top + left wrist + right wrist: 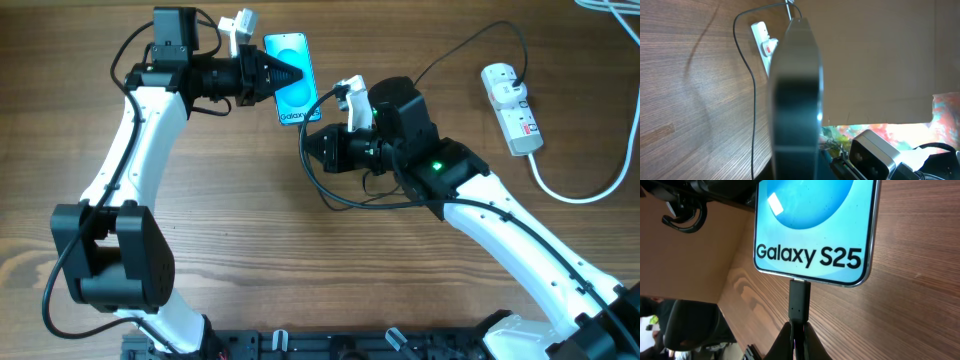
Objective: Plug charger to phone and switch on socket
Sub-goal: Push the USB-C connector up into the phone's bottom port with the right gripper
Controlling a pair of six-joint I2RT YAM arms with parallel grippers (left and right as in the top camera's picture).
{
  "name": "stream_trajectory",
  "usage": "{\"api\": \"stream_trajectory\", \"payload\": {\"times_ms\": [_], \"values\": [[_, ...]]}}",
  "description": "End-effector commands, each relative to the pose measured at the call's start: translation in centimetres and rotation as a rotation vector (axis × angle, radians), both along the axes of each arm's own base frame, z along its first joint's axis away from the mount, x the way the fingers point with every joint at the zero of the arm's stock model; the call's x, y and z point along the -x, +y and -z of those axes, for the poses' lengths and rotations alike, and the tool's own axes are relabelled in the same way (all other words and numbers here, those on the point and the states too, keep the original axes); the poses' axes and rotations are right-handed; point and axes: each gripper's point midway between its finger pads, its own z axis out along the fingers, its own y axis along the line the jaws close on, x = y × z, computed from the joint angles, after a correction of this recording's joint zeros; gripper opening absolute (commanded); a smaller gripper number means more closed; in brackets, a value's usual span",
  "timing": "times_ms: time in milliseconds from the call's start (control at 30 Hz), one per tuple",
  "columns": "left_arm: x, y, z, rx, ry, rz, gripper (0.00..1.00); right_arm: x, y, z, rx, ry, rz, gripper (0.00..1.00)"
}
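The phone (291, 100), with a teal-blue screen reading "Galaxy S25", is held off the table at the back centre by my left gripper (292, 74), which is shut on it. In the left wrist view the phone (797, 100) shows edge-on and blurred. My right gripper (310, 142) is shut on the charger's black plug end (800, 300), and its tip meets the port in the phone's bottom edge (815, 225). The thin black charger cable (345, 203) loops back to the white socket (512, 108) at the right, which also shows in the left wrist view (765, 45).
The socket's thick white cord (580, 196) curves off the right edge of the table. The charger cable arches over the back of the table (470, 40). A black rail (330, 345) runs along the front edge.
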Motion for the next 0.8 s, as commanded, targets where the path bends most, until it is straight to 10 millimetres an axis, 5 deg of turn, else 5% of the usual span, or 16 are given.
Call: {"api": "stream_trajectory", "payload": {"times_ms": [0, 33, 100, 167, 267, 533, 767], "values": [[3.1, -2.3, -1.4, 0.096, 0.055, 0.125, 0.04, -3.7, -1.1, -3.2, -0.024, -0.144, 0.130, 0.04], [3.1, -2.3, -1.4, 0.096, 0.054, 0.125, 0.04, -3.7, -1.1, -3.2, -0.022, -0.145, 0.124, 0.09], [3.1, -2.3, -1.3, 0.094, 0.054, 0.124, 0.04, -3.4, -0.9, -3.2, -0.023, -0.148, 0.102, 0.48], [2.9, -2.2, -1.1, 0.078, 0.049, 0.112, 0.04, -2.8, -0.7, -3.1, -0.017, -0.155, 0.057, 0.64], [2.4, -2.0, -0.5, 0.044, 0.047, 0.085, 0.04, -1.8, -1.0, -1.5, 0.025, -0.094, 0.035, 0.73], [1.9, -1.8, 0.1, 0.007, 0.043, 0.057, 0.04, 1.6, -1.2, 0.9, 0.065, 0.064, -0.066, 0.67], [1.9, -1.9, 0.1, 0.007, 0.043, 0.057, 0.04, 1.8, -0.8, 0.6, 0.043, 0.063, -0.085, 0.29]]}}
